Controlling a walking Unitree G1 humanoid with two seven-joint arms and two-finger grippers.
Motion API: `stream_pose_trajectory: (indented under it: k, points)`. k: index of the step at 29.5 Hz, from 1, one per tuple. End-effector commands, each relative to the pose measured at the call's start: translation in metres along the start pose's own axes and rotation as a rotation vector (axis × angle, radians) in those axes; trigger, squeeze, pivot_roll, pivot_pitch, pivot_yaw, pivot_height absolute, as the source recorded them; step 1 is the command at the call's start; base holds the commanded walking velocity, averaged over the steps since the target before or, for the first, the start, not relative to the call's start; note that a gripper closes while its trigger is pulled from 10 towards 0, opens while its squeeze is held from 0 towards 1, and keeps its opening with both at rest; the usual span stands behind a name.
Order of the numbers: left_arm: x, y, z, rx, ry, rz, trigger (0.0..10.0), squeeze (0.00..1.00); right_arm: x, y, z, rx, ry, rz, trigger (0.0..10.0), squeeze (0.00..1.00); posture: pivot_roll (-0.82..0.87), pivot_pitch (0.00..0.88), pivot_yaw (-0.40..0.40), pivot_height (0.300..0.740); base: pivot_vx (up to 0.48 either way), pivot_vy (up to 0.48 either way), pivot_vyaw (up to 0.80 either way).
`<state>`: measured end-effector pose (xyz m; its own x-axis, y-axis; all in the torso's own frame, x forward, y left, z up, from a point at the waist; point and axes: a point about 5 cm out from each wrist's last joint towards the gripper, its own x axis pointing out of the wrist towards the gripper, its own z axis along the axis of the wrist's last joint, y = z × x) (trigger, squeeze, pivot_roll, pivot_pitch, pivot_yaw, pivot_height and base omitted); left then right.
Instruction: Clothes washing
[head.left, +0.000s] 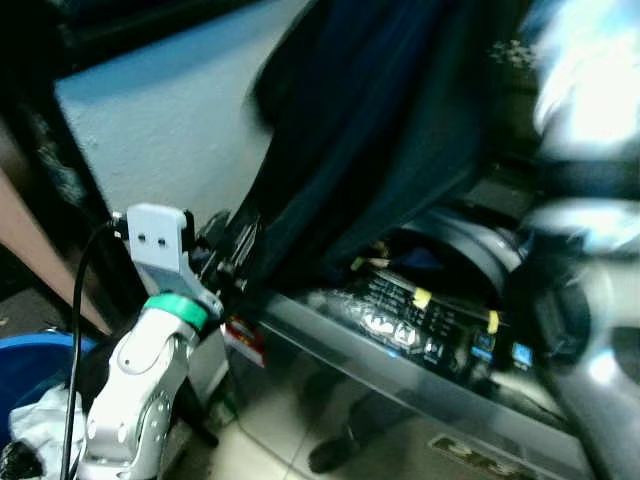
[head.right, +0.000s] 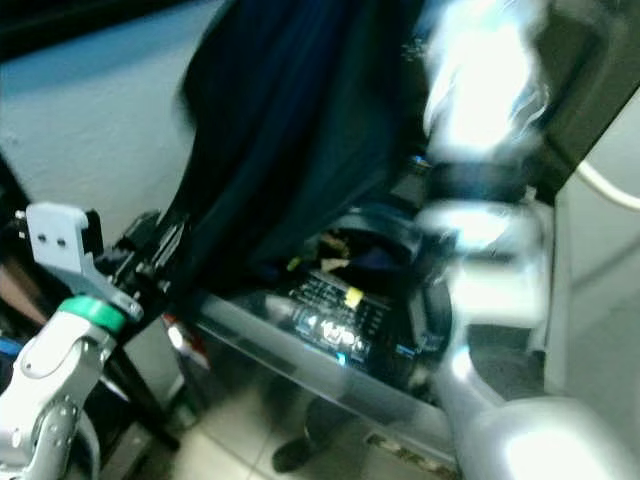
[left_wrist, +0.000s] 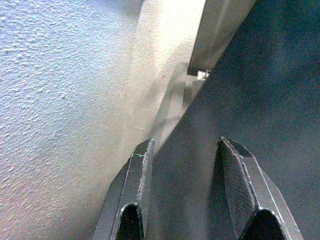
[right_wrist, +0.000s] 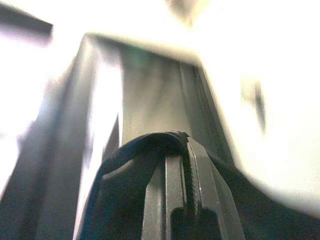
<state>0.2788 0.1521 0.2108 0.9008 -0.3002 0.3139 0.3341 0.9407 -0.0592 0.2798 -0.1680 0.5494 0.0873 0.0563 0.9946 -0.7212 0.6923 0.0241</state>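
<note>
A large dark garment (head.left: 370, 130) is held aloft over the open top of a washing machine (head.left: 430, 330), and it hangs as a long drape whose axis runs steeply downward from the raised right gripper (right_wrist: 185, 165) toward the machine's rim. In the right wrist view the right gripper's fingers are seen pressed together with a fold of the dark cloth pinched between them, so the garment's upper end lies at the fingertips themselves and the rest falls away below them. The left gripper (left_wrist: 187, 170) is held low beside the white wall (head.left: 170, 130), with its fingers spread apart and the cloth's lower part lying just beyond and between the fingertips, apparently brushing the far finger, though contact cannot be confirmed. The drum opening (head.left: 440, 250) lies below the right gripper and off to the inner side of the left one. The lower hem is judged to be nearer the left arm, so a gathering or guiding of that end toward the drum would most naturally fall to it, while the top end is lowered by the right. A blue tub (head.left: 30, 370) with pale laundry is seen on the floor behind the left arm.
</note>
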Motion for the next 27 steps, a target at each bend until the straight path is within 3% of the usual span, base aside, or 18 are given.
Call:
stream_pose_trajectory:
  k: [1, 4, 7, 8, 9, 12, 13, 14, 16, 17, 19, 21, 22, 23, 25, 27]
  points:
    - [-0.003, 0.001, -0.005, -0.008, 0.022, 0.012, 10.0, 0.0, -0.011, -0.01, -0.01, -0.028, 0.054, -0.02, 10.0, 0.0, 0.13, 0.0, -0.02, 0.74, 0.0, 0.0, -0.8]
    - [-0.004, 0.001, -0.005, -0.008, 0.022, 0.016, 10.0, 0.0, -0.019, -0.009, -0.022, -0.071, 0.125, 0.001, 10.0, 0.0, 0.14, 0.0, -0.032, 0.74, 0.0, 0.0, -0.8]
    - [-0.005, 0.001, -0.005, -0.008, 0.025, 0.017, 10.0, 0.0, -0.062, -0.005, -0.075, -0.148, 0.395, 0.055, 10.0, 0.0, 0.14, 0.0, -0.027, 0.74, 0.0, 0.0, -0.8]
    - [-0.005, 0.001, -0.005, -0.008, 0.025, 0.017, 10.0, 0.0, -0.062, -0.005, -0.075, -0.148, 0.395, 0.055, 10.0, 0.0, 0.14, 0.0, -0.027, 0.74, 0.0, 0.0, -0.8]
    - [-0.005, 0.001, -0.005, -0.007, 0.027, 0.016, 10.0, 0.0, -0.078, -0.003, -0.09, -0.145, 0.476, 0.072, 10.0, 0.0, 0.14, 0.0, -0.027, 0.74, 0.0, 0.0, -0.8]
    - [-0.005, 0.002, -0.005, -0.007, 0.028, 0.015, 10.0, 0.0, -0.087, -0.002, -0.099, -0.141, 0.521, 0.082, 10.0, 0.0, 0.14, 0.0, -0.027, 0.74, 0.0, 0.0, -0.8]
    - [-0.005, 0.002, -0.005, -0.007, 0.029, 0.015, 10.0, 0.0, -0.106, -0.002, -0.114, -0.141, 0.607, 0.09, 10.0, 0.0, 0.14, 0.003, -0.024, 0.74, 0.0, 0.0, -0.8]
    - [-0.005, 0.002, -0.005, -0.007, 0.029, 0.015, 10.0, 0.0, -0.106, -0.002, -0.114, -0.141, 0.607, 0.09, 10.0, 0.0, 0.14, 0.003, -0.024, 0.74, 0.0, 0.0, -0.8]
    - [-0.005, 0.001, -0.006, -0.009, 0.031, 0.011, 10.0, 0.0, -0.144, -0.005, -0.138, -0.148, 0.767, 0.102, 10.0, 0.0, 0.14, 0.004, -0.024, 0.74, 0.0, 0.0, -0.8]
    - [-0.005, 0.001, -0.006, -0.009, 0.031, 0.011, 10.0, 0.0, -0.144, -0.005, -0.138, -0.148, 0.767, 0.102, 10.0, 0.0, 0.14, 0.004, -0.024, 0.74, 0.0, 0.0, -0.8]
    - [-0.006, 0.0, -0.006, -0.011, 0.035, 0.006, 10.0, 0.0, -0.182, -0.005, -0.153, -0.125, 0.941, 0.143, 10.0, 0.0, 0.14, 0.006, -0.02, 0.74, 0.0, 0.0, -0.8]
    - [-0.006, 0.0, -0.006, -0.011, 0.035, 0.006, 10.0, 0.0, -0.182, -0.005, -0.153, -0.125, 0.941, 0.143, 10.0, 0.0, 0.14, 0.006, -0.02, 0.74, 0.0, 0.0, -0.8]
    - [-0.006, 0.0, -0.006, -0.012, 0.037, 0.002, 10.0, 0.0, -0.199, -0.003, -0.157, -0.105, 1.028, 0.179, 10.0, 0.0, 0.14, 0.006, -0.02, 0.74, 0.0, 0.0, -0.8]
    - [-0.006, 0.0, -0.006, -0.012, 0.037, 0.002, 10.0, 0.0, -0.199, -0.003, -0.157, -0.105, 1.028, 0.179, 10.0, 0.0, 0.14, 0.006, -0.02, 0.74, 0.0, 0.0, -0.8]
    - [-0.006, 0.0, -0.006, -0.01, 0.043, -0.006, 10.0, 0.0, -0.224, 0.005, -0.159, -0.054, 1.149, 0.261, 10.0, 0.0, 0.14, 0.007, -0.017, 0.74, 0.0, 0.0, -0.8]
    - [-0.006, 0.0, -0.005, -0.007, 0.044, -0.005, 10.0, 0.0, -0.231, 0.009, -0.158, -0.023, 1.177, 0.285, 10.0, 0.0, 0.14, 0.007, -0.017, 0.74, 0.0, 0.0, -0.8]
